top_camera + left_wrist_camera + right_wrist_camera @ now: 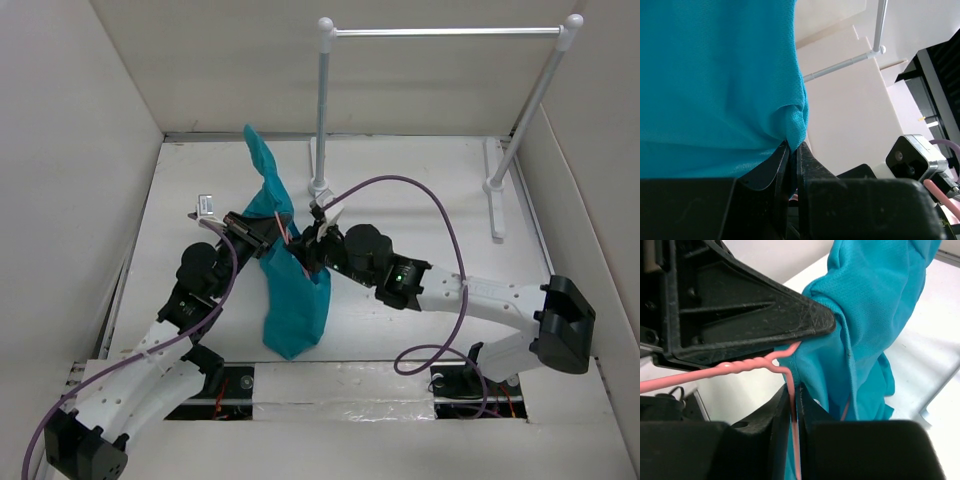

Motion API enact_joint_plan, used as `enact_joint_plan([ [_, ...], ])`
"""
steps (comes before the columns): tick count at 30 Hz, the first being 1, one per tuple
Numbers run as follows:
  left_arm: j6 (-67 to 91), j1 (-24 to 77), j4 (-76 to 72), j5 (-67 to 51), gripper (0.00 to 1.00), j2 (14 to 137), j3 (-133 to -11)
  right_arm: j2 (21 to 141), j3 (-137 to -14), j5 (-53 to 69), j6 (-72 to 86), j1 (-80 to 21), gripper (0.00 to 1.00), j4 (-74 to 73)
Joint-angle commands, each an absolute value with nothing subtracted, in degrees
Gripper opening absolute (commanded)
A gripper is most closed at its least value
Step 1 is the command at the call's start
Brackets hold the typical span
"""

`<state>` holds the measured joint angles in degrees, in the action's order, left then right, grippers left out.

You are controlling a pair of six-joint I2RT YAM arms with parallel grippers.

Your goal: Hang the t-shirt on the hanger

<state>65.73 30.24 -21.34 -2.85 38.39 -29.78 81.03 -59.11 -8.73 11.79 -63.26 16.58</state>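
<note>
Both claws meet over the middle of the surface (420,200), with the t-shirt (293,300) held up between them. In the top view its long axis runs nearly from 12 to 6 o'clock. A narrow end stands up towards the rail (445,32) at 12, and the bulk droops to 6, close to the arm bases. Whether the low end touches the surface cannot be told.

The left claw (262,232) reaches in from 8 o'clock and is closed on a pinch of the cloth. The right claw (318,240) reaches in from 3 o'clock and is clamped on the wire of the hanger (740,365). The two sit just beside each other, so neither arm is clearly nearer. The shirt lies at 9 o'clock from the right claw, and the wire heads towards 5 o'clock into the cloth. The next move probably depends on that line, since the hanger must go deeper inside the shirt.

The top view gives the shirt's whole lie but shows only a trace of pink wire. The right wrist view shows the twisted neck of the wire and one strand running down between that claw's fingers. It also shows another strand against the teal, with the left claw close above. The left wrist view shows a fold of cloth nipped in its own grip and no wire there. No view shows how much of the hanger is inside.
</note>
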Motion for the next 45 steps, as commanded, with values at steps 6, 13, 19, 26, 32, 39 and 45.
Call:
enact_joint_plan([
  [6, 65.0, 29.8, -25.8, -3.5, 0.00, 38.1, -30.2, 76.6, -55.7, -11.7, 13.7, -62.3, 0.16, 25.3],
  [13, 65.3, 29.8, -27.2, -3.8, 0.00, 39.2, -30.4, 76.0, -54.6, -8.6, 14.8, -60.5, 0.03, 26.0],
  [19, 64.9, 29.8, -27.6, -4.0, 0.00, 40.3, -31.0, 75.4, -54.0, -8.0, 15.5, -59.9, 0.00, 26.3],
  [26, 61.6, 29.8, -24.2, -0.9, 0.07, 41.0, -34.3, 72.0, -51.1, -6.0, 17.5, -58.8, 0.00, 23.5],
  [32, 59.2, 29.8, -22.8, -0.6, 0.33, 42.6, -37.0, 70.0, -48.7, -4.1, 18.2, -58.8, 0.00, 22.6],
  [39, 55.3, 29.8, -19.3, 4.1, 0.54, 43.5, -39.9, 67.5, -47.1, -3.4, 19.4, -58.2, 0.00, 22.2],
  [45, 49.8, 29.3, -17.4, 15.6, 0.59, 47.5, -43.3, 65.6, -46.2, -1.6, 19.7, -57.0, 0.00, 21.4],
])
